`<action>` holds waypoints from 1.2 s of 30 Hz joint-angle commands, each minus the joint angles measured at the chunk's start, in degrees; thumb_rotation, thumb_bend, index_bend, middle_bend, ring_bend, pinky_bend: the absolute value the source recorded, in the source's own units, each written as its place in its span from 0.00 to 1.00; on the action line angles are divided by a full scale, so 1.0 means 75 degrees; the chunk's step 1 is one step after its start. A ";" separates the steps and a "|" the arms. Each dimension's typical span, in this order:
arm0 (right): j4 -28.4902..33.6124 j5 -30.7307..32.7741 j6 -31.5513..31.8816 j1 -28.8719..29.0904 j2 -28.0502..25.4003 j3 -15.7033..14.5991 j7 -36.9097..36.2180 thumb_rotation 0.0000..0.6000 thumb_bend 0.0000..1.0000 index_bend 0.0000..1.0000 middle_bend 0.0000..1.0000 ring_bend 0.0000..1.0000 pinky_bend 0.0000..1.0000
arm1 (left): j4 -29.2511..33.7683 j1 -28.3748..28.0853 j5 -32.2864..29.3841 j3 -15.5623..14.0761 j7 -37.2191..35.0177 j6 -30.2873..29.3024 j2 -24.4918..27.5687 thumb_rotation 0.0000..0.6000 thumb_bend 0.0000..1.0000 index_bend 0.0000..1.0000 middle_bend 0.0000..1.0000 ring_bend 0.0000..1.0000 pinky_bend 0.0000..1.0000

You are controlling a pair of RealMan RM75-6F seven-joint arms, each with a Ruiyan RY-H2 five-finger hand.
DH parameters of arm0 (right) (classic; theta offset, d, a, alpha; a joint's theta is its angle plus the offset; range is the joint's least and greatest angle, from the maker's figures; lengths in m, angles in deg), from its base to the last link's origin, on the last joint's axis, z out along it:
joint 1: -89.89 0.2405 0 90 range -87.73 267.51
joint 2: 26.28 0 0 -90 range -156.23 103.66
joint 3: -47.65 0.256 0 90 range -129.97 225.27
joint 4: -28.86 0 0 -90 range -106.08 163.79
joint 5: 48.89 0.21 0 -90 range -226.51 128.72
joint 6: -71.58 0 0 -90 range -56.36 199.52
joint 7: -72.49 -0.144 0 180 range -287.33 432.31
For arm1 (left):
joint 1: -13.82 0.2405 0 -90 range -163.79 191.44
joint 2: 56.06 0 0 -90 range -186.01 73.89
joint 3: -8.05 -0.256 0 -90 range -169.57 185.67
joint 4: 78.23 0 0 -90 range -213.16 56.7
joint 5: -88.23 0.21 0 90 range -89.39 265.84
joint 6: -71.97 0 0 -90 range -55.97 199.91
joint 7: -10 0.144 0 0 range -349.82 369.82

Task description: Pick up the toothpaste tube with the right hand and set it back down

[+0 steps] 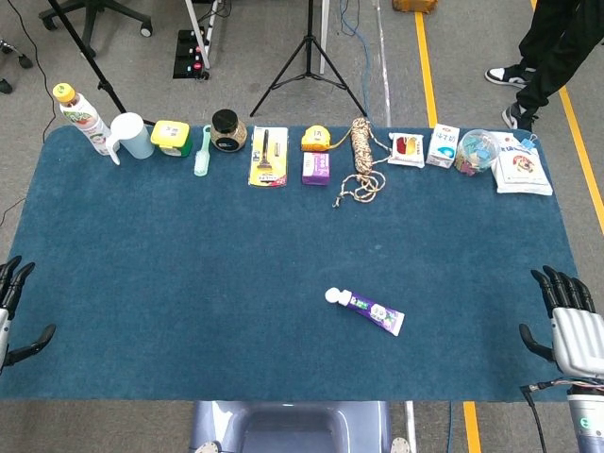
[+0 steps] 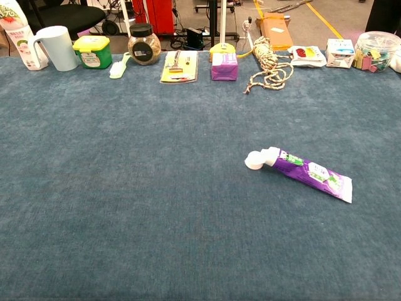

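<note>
Right, from the head view first: the toothpaste tube (image 1: 365, 310) lies flat on the blue tabletop (image 1: 189, 283), a little right of centre and toward the near edge, white cap pointing left, flat tail pointing right. Nothing touches it. The right robot hand (image 1: 569, 321) sits at the tabletop's right near corner, well apart from the tube, fingers spread and pointing up, holding nothing. The left robot hand (image 1: 11, 316) is over at the left near edge, only partly in the shot, fingers apart too, thumb sticking out to the side, nothing in it. Along the far edge runs a row of items: a bottle (image 1: 79, 119) with a yellow cap, a pale mug (image 1: 130, 137), a green tub (image 1: 171, 137), a jar (image 1: 227, 130) with a dark lid, a coil of rope (image 1: 361, 160), and a purple box (image 1: 316, 168).

Now the chest view: neither robot hand shows here. The toothpaste tube (image 2: 302, 171) is lying on its side right of centre, cap (image 2: 254, 160) nearest the middle, purple body angling down to the right. The mug (image 2: 53, 47), the jar (image 2: 144, 44) and the rope (image 2: 268, 58) line the far edge, well clear of the tube.
</note>
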 commanded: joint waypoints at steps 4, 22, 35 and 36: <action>0.0165 -0.0169 -0.0310 0.0199 -0.0032 -0.0022 -0.0219 1.00 0.36 0.10 0.08 0.04 0.08 | 0.0076 -0.0036 0.0051 0.0045 -0.0033 -0.0020 0.0105 0.94 0.26 0.00 0.02 0.02 0.17; 0.0397 -0.0393 -0.2155 0.1529 0.0817 -0.0019 -0.0058 1.00 0.34 0.05 0.06 0.04 0.08 | 0.0355 -0.0368 -0.0208 0.0349 -0.0113 0.0275 0.0433 0.94 0.26 0.00 0.01 0.02 0.17; -0.0195 0.0148 -0.2792 0.2250 0.2195 0.0093 0.0828 1.00 0.33 0.00 0.01 0.00 0.05 | 0.0243 -0.0459 -0.0641 0.0379 -0.0351 0.0601 0.0546 0.94 0.26 0.00 0.01 0.02 0.17; -0.0274 0.0204 -0.2824 0.2303 0.2337 0.0105 0.0919 1.00 0.33 0.00 0.01 0.00 0.04 | 0.0235 -0.0446 -0.0652 0.0368 -0.0383 0.0602 0.0562 0.94 0.26 0.00 0.00 0.02 0.17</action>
